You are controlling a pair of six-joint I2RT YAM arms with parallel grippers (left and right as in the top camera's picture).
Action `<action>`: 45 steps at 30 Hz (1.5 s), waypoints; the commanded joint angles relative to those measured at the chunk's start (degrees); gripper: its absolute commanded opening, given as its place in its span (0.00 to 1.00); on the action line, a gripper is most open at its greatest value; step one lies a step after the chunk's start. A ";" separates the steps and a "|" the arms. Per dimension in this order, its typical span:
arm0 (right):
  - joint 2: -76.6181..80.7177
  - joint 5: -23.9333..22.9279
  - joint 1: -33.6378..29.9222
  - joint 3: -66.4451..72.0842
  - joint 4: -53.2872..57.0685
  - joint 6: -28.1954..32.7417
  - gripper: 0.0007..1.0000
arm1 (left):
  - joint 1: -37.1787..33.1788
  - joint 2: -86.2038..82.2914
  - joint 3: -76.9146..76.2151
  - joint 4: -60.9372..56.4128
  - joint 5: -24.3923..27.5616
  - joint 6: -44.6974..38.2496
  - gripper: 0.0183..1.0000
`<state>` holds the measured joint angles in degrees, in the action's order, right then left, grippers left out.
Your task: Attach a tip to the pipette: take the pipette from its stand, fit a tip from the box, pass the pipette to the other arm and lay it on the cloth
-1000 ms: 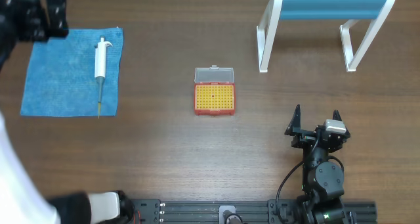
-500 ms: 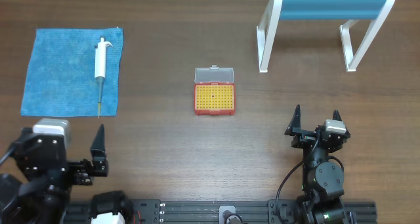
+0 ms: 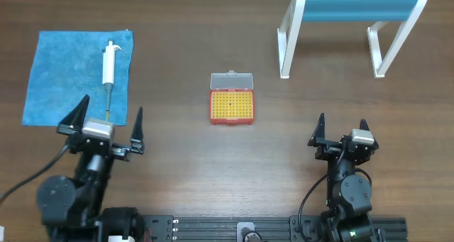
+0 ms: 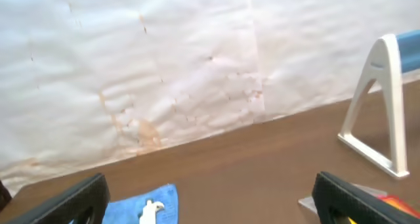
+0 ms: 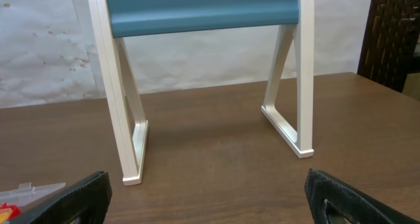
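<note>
The white pipette (image 3: 108, 66) lies on the blue cloth (image 3: 60, 79) at the far left, its yellow tip pointing toward the front. In the left wrist view the pipette's head (image 4: 152, 209) and a corner of the cloth (image 4: 128, 207) show. The orange tip box (image 3: 231, 106) sits mid-table with its clear lid open. The white and blue stand (image 3: 355, 8) is at the back right. My left gripper (image 3: 105, 123) stands open just in front of the cloth, holding nothing. My right gripper (image 3: 342, 130) stands open at the front right, also holding nothing.
The stand's white legs (image 5: 128, 132) rise ahead of my right gripper (image 5: 210, 207), with a corner of the tip box lid (image 5: 29, 186) to one side. A pale wall (image 4: 164, 66) backs the table. Bare brown tabletop (image 3: 234, 171) lies between the arms.
The left arm has swung back from the cloth's far left corner to the front of the table, then forward again, and now sits just in front of the cloth with fingers spread. The pipette and right arm have not moved.
</note>
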<state>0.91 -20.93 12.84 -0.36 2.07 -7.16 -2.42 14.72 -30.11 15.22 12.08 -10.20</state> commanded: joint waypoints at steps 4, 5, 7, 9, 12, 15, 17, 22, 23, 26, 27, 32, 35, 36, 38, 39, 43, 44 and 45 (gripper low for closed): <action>-0.20 -0.50 0.33 0.13 0.31 0.63 0.97 | 0.20 -7.91 19.32 -15.30 -1.49 0.33 1.00; -0.20 -0.50 0.33 0.13 0.31 0.61 0.97 | 0.20 -9.38 21.97 -18.43 -3.13 0.31 1.00; -0.20 -0.50 0.33 0.13 0.31 0.61 0.97 | 0.20 -12.37 26.10 -20.61 -7.89 0.33 1.00; -0.20 -0.50 0.33 0.13 0.31 0.61 0.97 | 0.20 -14.03 28.04 -20.59 -11.87 0.33 1.00; -0.20 -0.50 0.33 0.13 0.31 0.63 0.97 | 0.20 -14.53 29.79 -19.37 -15.23 0.35 1.00; -0.20 -0.52 0.33 0.13 0.31 0.63 0.96 | 0.20 -14.53 29.79 -13.05 -15.30 0.33 1.00; -0.20 -0.50 0.33 0.13 0.31 0.63 0.97 | 0.20 -14.53 29.79 -10.91 -15.52 0.37 1.00; -0.20 -0.52 0.33 0.13 0.31 0.63 0.97 | 0.20 -14.53 29.79 -10.99 -16.61 13.20 1.00; -0.20 -0.50 0.33 0.13 0.31 0.63 0.97 | 0.20 -14.53 29.79 -10.99 -16.61 13.20 1.00; -0.20 -0.50 0.33 0.13 0.31 0.63 0.97 | 0.20 -14.53 29.79 -10.99 -16.59 13.22 1.00; -0.20 -0.50 0.33 0.13 0.31 0.63 0.97 | 0.20 -14.53 29.79 -11.02 -16.59 13.22 1.00; -0.20 -0.52 0.33 0.13 0.31 0.61 0.97 | 0.26 -14.53 29.79 -11.04 -15.96 13.18 1.00; -0.20 -0.52 0.33 0.13 0.31 0.63 0.97 | 0.26 -14.53 29.79 -11.04 -15.96 13.20 1.00; -0.20 -0.52 0.33 0.13 0.31 0.61 0.96 | 0.26 -14.53 29.79 -11.02 -15.96 13.18 1.00; -0.20 -0.52 0.33 0.13 0.31 0.63 0.97 | 0.24 -14.53 29.79 -11.04 -15.96 13.20 1.00; -0.20 -0.50 0.33 0.13 0.31 0.63 0.97 | 0.24 -14.53 29.79 -11.04 -15.96 13.20 1.00; -0.20 -0.52 0.33 0.13 0.31 0.63 0.97 | 0.24 -14.53 29.79 -11.02 -15.96 13.20 1.00; -0.20 -0.50 0.33 0.13 0.31 0.61 0.97 | 0.24 -14.53 29.79 -11.04 -15.96 13.20 1.00; -0.20 -0.52 0.33 0.13 0.31 0.61 0.97 | 0.24 -14.53 29.79 -11.04 -15.96 13.20 1.00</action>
<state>0.91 -20.93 12.84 -0.36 2.04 -7.16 -2.42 0.78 -0.38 3.86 -2.98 1.87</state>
